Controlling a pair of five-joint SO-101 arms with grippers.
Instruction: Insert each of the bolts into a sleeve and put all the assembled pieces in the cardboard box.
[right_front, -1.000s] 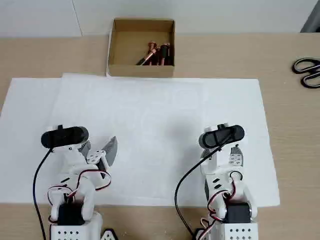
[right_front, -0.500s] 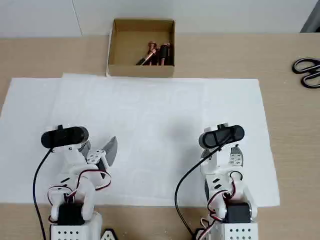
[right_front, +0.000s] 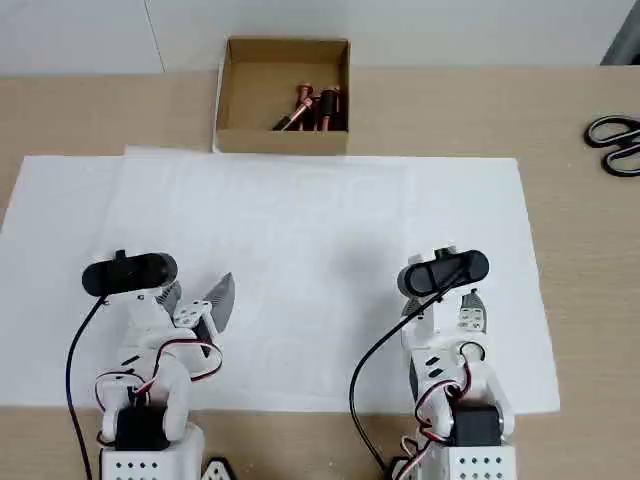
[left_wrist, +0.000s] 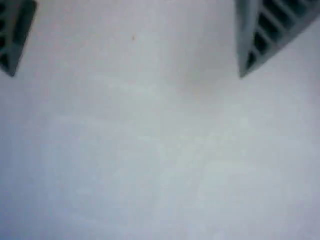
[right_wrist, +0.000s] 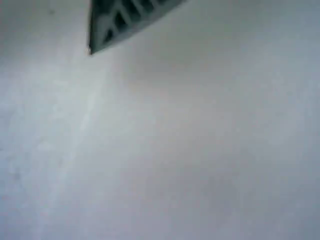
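Lying before the cardboard box (right_front: 285, 140), white paper (right_front: 300, 250) seems flat.

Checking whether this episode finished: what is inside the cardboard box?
The cardboard box holds copper bolts with dark sleeves, piled towards its near right corner. They overlap, so their count is unclear.

Both arms folded back, side by side; left gripper (right_front: 196, 298) angled down, fingers spread wide; right gripper (right_front: 445, 308) angled down, tucked under its wrist.
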